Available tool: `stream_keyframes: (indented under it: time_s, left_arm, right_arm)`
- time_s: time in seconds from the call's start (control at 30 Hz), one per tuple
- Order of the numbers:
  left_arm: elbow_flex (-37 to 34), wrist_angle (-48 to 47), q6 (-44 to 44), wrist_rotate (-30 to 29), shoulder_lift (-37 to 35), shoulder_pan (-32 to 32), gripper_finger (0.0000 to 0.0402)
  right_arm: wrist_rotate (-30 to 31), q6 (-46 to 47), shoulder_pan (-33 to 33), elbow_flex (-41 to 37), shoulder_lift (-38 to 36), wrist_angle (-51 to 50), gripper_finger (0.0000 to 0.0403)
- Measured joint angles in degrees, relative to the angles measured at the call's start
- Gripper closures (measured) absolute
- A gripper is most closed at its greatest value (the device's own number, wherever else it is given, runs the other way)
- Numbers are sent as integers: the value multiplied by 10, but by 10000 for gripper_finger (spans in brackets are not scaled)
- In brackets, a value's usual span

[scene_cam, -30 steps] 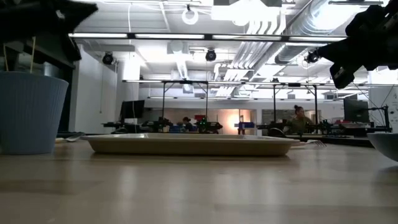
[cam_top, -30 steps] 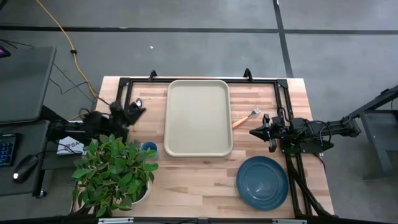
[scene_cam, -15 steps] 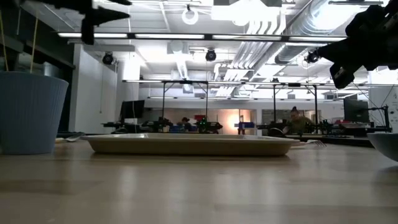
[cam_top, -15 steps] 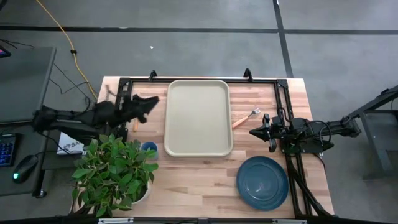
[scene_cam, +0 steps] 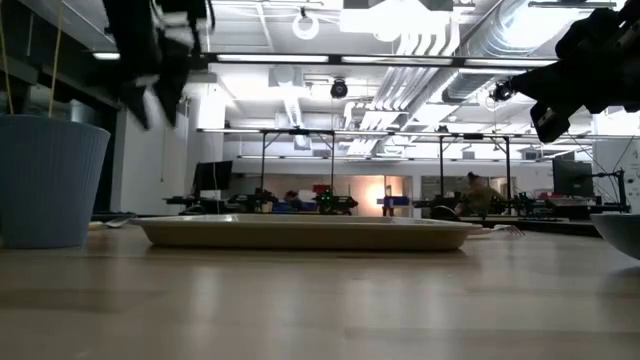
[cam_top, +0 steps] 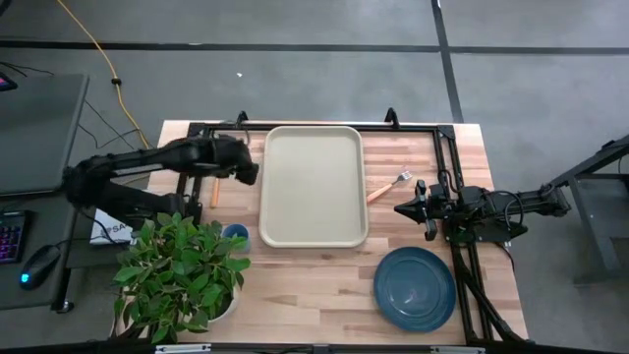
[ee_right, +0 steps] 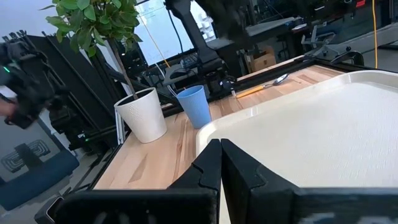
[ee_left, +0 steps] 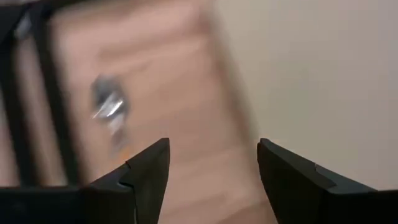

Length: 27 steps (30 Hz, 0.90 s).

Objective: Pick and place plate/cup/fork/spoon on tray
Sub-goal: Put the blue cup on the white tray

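Observation:
The beige tray (cam_top: 314, 185) lies at the table's middle, with nothing on it. My left gripper (cam_top: 248, 170) hangs open above the table by the tray's left rim (ee_left: 311, 74), holding nothing. The spoon (cam_top: 215, 190) lies flat on the wood just to its left and shows blurred in the left wrist view (ee_left: 109, 115). The blue cup (cam_top: 235, 234) stands near the tray's near-left corner. The fork (cam_top: 388, 187) lies right of the tray. The dark-blue plate (cam_top: 415, 288) sits at the near right. My right gripper (cam_top: 401, 208) is shut above the table, near the fork.
A potted plant (cam_top: 182, 270) in a white pot fills the near-left corner, close to the cup. A black frame (cam_top: 447, 157) borders the work area at the far and right sides. Bare wood lies between the tray and the plate.
My left gripper has swung from beside the spoon toward the table's right edge, up to the tray's left rim. It has tipped from level to pointing downward. The spoon, cup, fork and plate have stayed where they were.

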Motion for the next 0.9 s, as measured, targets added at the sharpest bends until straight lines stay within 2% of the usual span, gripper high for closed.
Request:
stream_keyframes:
  time_s: [0.13, 0.3, 0.43, 0.53, 0.67, 0.83, 0.9]
  left_arm:
    - [-63, -6, -45, 42, 29, 19, 177]
    - [-148, 61, -105, 90, 30, 23, 177]
    - [-157, 161, -119, 134, 14, 16, 177]
    - [-131, 242, -88, 155, 9, 1, 177]
    - [-100, 212, -63, 134, 25, -10, 177]
    - [-95, 150, -57, 107, 20, -9, 177]
    - [-95, 127, -63, 123, 19, -10, 177]
  right_arm:
    - [0, 0, 0, 0, 0, 0, 402]
    - [0, 0, 0, 0, 0, 0, 402]
    - [0, 0, 0, 0, 0, 0, 402]
    - [0, 0, 0, 0, 0, 0, 402]
    - [0, 0, 0, 0, 0, 0, 402]
    - [0, 0, 0, 0, 0, 0, 402]
    - [0, 0, 0, 0, 0, 0, 402]
